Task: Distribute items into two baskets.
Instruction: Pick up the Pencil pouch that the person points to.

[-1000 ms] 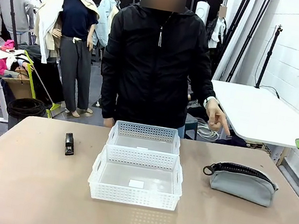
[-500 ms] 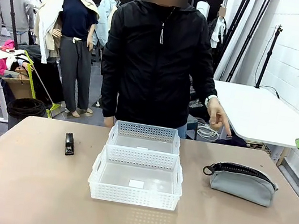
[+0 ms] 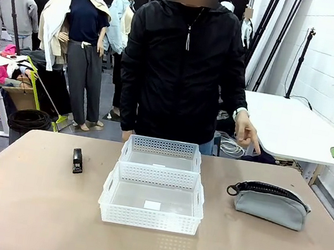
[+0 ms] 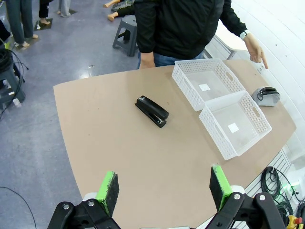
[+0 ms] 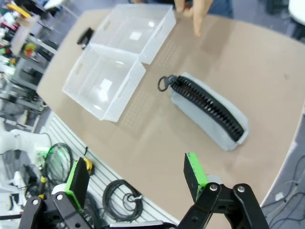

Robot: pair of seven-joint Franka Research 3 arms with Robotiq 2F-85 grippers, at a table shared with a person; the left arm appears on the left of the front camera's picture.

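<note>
left end effector (image 4: 162, 183): jaws spread wide with nothing between the green pads (image 4: 108, 191). It hangs high over the surface (image 3: 25, 204), on the stapler's side of the near basket (image 3: 149, 218).
right end effector (image 5: 136, 176): also wide open and empty. It is held high, well out to the right of the near basket, past the pouch.
stapler (image 3: 78, 160): lies flat on the surface to the left of the near basket, apart from it and about level with its far wall.
grey zip pouch (image 3: 269, 206): lies to the right of the near basket, near it but not touching. The black zip faces up and the pull ring points toward the basket.
near basket: holds nothing but a small white label (image 3: 152, 205) on its floor.
far basket (image 3: 162, 145): butts against the near basket's far wall and holds no item.
person's hand (image 3: 247, 132): beyond and to the right of the near basket, past the pouch, with a finger pointing down.
change: over the last second the person has shifted slightly to the right, the hand going with them, and the right end effector has lifted a touch. The stapler, pouch and baskets have not moved.
meaning: distribution has probably not begun, as both items lie outside the baskets. The pointing finger seems to pick out the pouch, so the likely first move is the right arm coming down on it.
</note>
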